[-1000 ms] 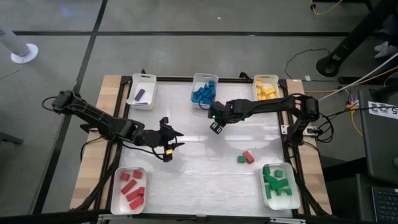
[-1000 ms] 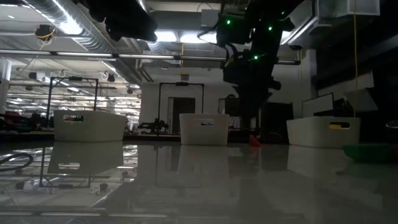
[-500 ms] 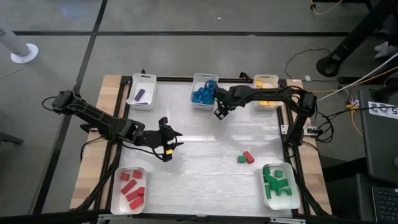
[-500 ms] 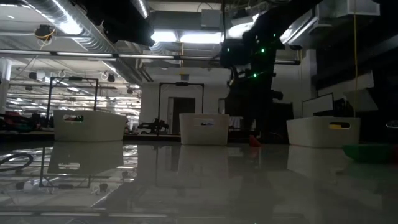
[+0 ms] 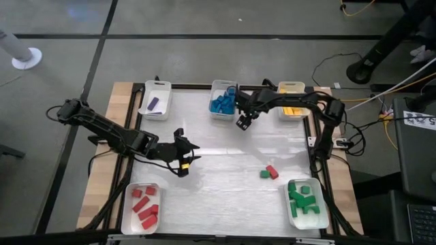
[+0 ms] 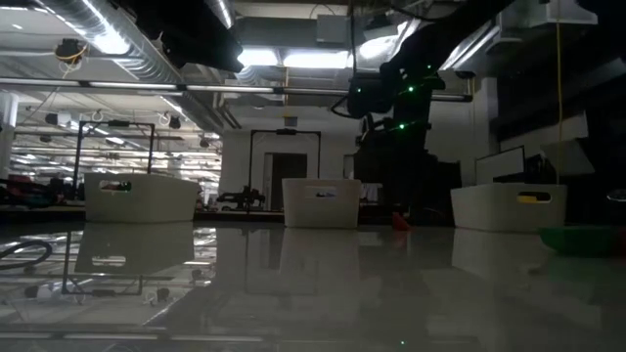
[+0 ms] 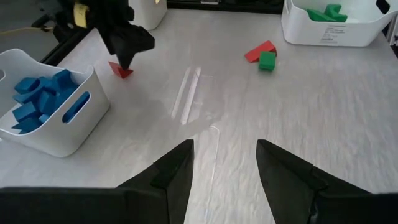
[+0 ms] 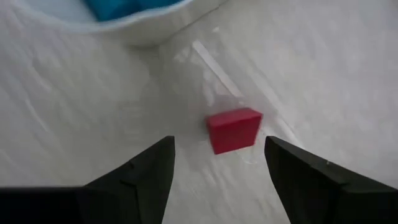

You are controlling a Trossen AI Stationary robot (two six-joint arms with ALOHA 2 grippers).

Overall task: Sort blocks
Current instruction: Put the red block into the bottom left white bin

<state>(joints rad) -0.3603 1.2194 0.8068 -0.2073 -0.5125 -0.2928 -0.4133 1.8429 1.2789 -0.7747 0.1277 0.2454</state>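
Note:
My right gripper (image 5: 243,122) hovers open beside the blue-block tray (image 5: 224,99), pointing down. A small red block (image 8: 234,129) lies on the table just beyond its fingertips, with one finger standing off each side of it. The left wrist view shows that gripper (image 7: 124,50) just above the same block (image 7: 121,71). My left gripper (image 5: 185,158) waits open and empty over the table's left middle. Another red block (image 5: 272,171) and a green block (image 5: 263,174) lie side by side on the table at the right.
White trays stand around the edges: purple (image 5: 157,100) far left, yellow (image 5: 291,99) far right, red (image 5: 143,206) near left, green (image 5: 304,202) near right. The middle of the table between the two arms is bare white surface.
My right gripper has gone from the table's middle toward the far edge, stopping beside the blue-block tray over the red block. It has stayed there for the last half second. The blocks have not moved.

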